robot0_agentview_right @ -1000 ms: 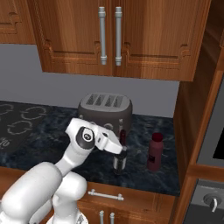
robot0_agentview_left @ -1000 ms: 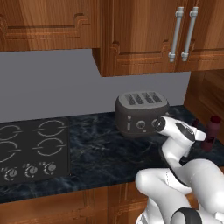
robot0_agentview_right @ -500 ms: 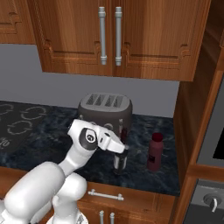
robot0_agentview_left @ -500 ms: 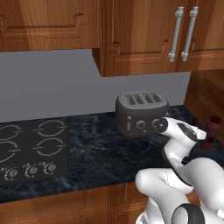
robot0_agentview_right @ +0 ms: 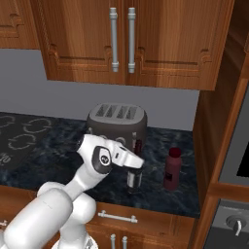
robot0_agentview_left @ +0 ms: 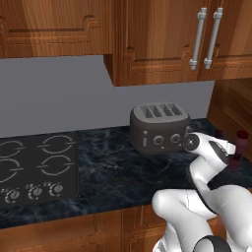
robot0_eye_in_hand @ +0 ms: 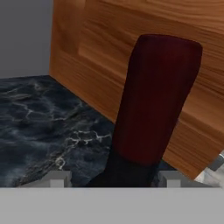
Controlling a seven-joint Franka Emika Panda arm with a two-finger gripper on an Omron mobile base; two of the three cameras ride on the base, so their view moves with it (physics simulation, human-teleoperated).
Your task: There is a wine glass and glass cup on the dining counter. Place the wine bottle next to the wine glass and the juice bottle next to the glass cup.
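Note:
The wine bottle stands on the marbled counter, its dark red neck rising close in front of the hand camera and its black shoulder below. My gripper is open, with a fingertip on each side of the bottle and a small gap on the left. From the right base view the gripper is at the wine bottle, in front of the toaster. The juice bottle, slim and red-capped, stands apart to the right; it appears as the juice bottle beyond my hand. The wine glass, glass cup and dining counter are out of view.
A grey toaster sits just behind the bottles. A wooden side wall closes the counter on the right, close to the juice bottle. Wall cabinets hang overhead. The stove top lies far left, with bare marbled counter between.
The fingers have drawn inward on both sides of the wine bottle. The hand has shifted slightly forward toward it. The juice bottle stands where it was.

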